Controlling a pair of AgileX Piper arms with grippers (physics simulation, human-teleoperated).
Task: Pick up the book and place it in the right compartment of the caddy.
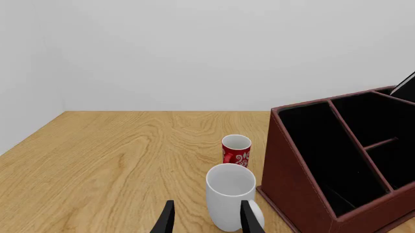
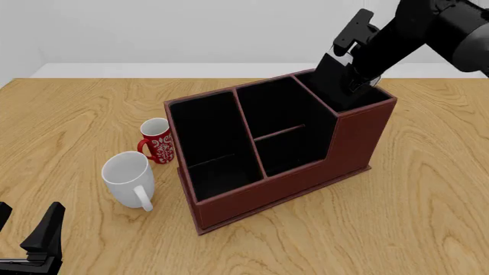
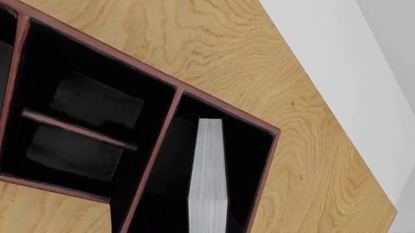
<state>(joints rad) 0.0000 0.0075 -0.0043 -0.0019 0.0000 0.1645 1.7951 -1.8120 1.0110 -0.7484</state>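
Observation:
The dark red-brown caddy (image 2: pixel 290 182) stands mid-table with four black sections. The black book (image 2: pixel 333 82) is tilted, its lower end down inside the right compartment (image 2: pixel 375 91). My right gripper (image 2: pixel 352 55) is shut on the book's upper end, above the caddy's far right corner. In the right wrist view the book's white page edges (image 3: pixel 209 179) run down into the right compartment (image 3: pixel 250 160), beside the caddy's divider (image 3: pixel 155 160). My left gripper (image 2: pixel 27 224) is open and low at the table's near left. A corner of the book (image 1: pixel 406 87) shows above the caddy (image 1: pixel 298 184).
A white mug (image 2: pixel 128 177) and a red patterned mug (image 2: pixel 157 140) stand just left of the caddy. In the left wrist view the white mug (image 1: pixel 230 194) sits right beyond my open left gripper (image 1: pixel 207 221), with the red mug (image 1: pixel 236 150) behind it.

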